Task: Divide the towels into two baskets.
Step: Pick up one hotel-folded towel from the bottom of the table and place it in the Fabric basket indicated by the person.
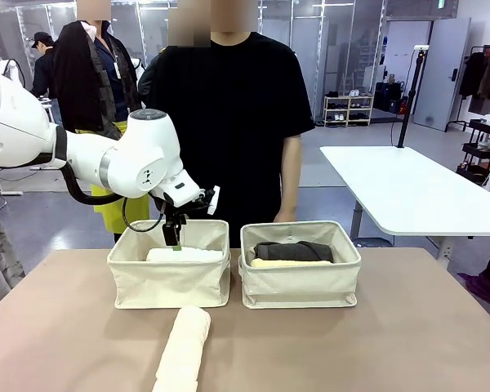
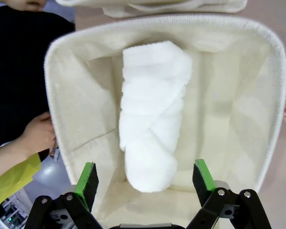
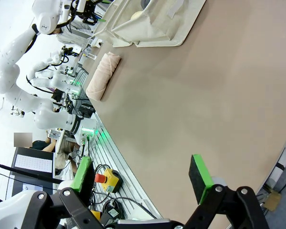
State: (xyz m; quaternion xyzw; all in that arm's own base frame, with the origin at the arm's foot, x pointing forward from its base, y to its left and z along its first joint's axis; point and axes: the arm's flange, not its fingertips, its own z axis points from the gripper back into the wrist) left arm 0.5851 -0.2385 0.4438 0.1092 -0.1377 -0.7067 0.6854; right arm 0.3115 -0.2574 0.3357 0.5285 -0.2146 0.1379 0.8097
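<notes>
1. Front view puts our left arm (image 1: 139,159) over the left basket (image 1: 170,286), with the left jaws dipping just inside its rim, above the white towel (image 1: 184,255).
2. From the left wrist view, we find the left jaws wide apart, one on each side of the near end of the white towel (image 2: 150,119), with no contact that we can make out. The roll lies lengthwise on the basket floor and leaves room along one side, which we judge enough for a second roll.
3. Over in the right basket (image 1: 300,286), the grey towel (image 1: 294,250) and the yellow towel (image 1: 290,263) lie side by side, so we judge that half of the split done.
4. One cream towel (image 1: 184,351) lies on the table (image 1: 408,327), in front of the left basket and apart from it. We judge that it belongs beside the white one, making two and two.
5. Our right jaws are apart and empty in the right wrist view. They hang over bare table, well apart from the cream towel (image 3: 103,76).
6. As for what stands in the way, the person (image 1: 229,106) stands right behind the baskets, with a hand (image 2: 37,133) just beside the left basket's rim (image 2: 52,95). The basket's soft front wall lies between the cream towel and the free space, so we expect the roll must go over it. Our left arm also occupies the space above that basket.
</notes>
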